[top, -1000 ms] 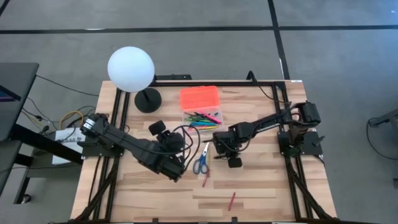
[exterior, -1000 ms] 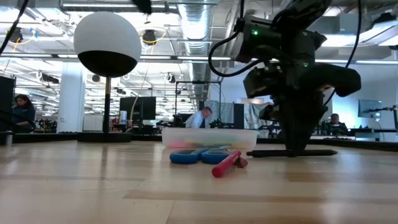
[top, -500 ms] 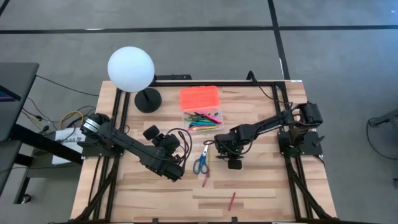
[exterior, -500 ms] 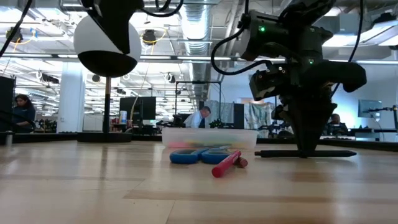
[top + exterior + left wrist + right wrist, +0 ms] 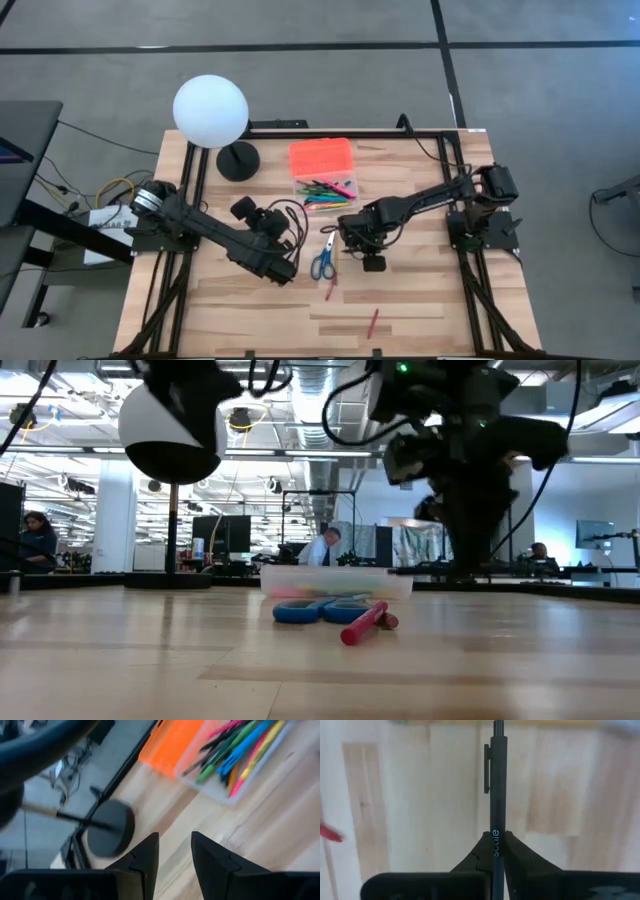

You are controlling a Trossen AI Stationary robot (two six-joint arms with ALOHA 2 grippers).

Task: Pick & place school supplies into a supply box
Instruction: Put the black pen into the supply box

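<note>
Several thin pens and pencils [image 5: 322,192], pink, green, blue, yellow and black, already lie in the small clear plastic supply box [image 5: 351,193], whose bright orange ribbed lid [image 5: 320,157] lies open beside it, toward the far edge. The right gripper [image 5: 496,851] has its jaws pinching a slim black clip pen [image 5: 495,785], held clear of the wood near the box in the middle of the tabletop [image 5: 420,310]. The left gripper [image 5: 173,851] hangs left of centre with its jaws slightly spread and nothing between them, looking toward the box.

Judging by what lies loose, the task seems well along but not finished: the small blue-handled scissors [image 5: 323,258] and a short red pencil [image 5: 330,288] lie just in front of the box, and another thin red pencil [image 5: 373,322] lies well apart near the front edge.

The tabletop is pale wood planks in a black frame, and a white globe lamp [image 5: 210,112] on a black round base stands at its far left corner. Beyond is an open hall with grey floor, monitors, overhead ducts and seated people.
</note>
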